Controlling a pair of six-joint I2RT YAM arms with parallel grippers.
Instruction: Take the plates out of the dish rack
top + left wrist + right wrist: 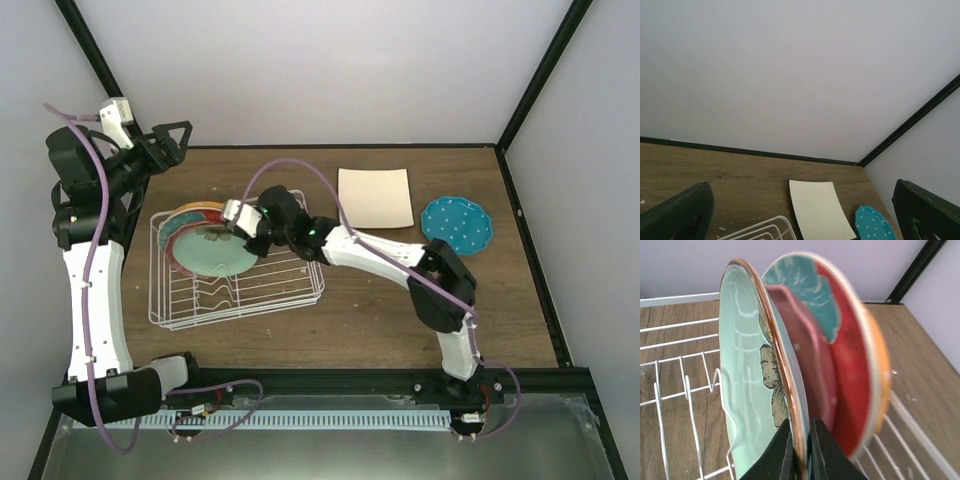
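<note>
The white wire dish rack (250, 295) stands at the left of the table. In it stand the mint green flower plate (215, 250), a pink plate (807, 355), the red-and-teal floral plate (840, 340) and an orange plate (882, 375). My right gripper (801, 447) is shut on the mint plate's rim (752, 390), one finger on each side. The square cream plate (376, 197) and the teal dotted plate (457, 224) lie flat on the table at the back right. My left gripper (172, 140) is raised at the back left, open and empty.
The left wrist view shows the back wall, the cream plate (817, 210), the teal plate (872, 225) and a rack corner (760, 231). Black frame posts stand at the back corners. The right arm stretches across the table's middle.
</note>
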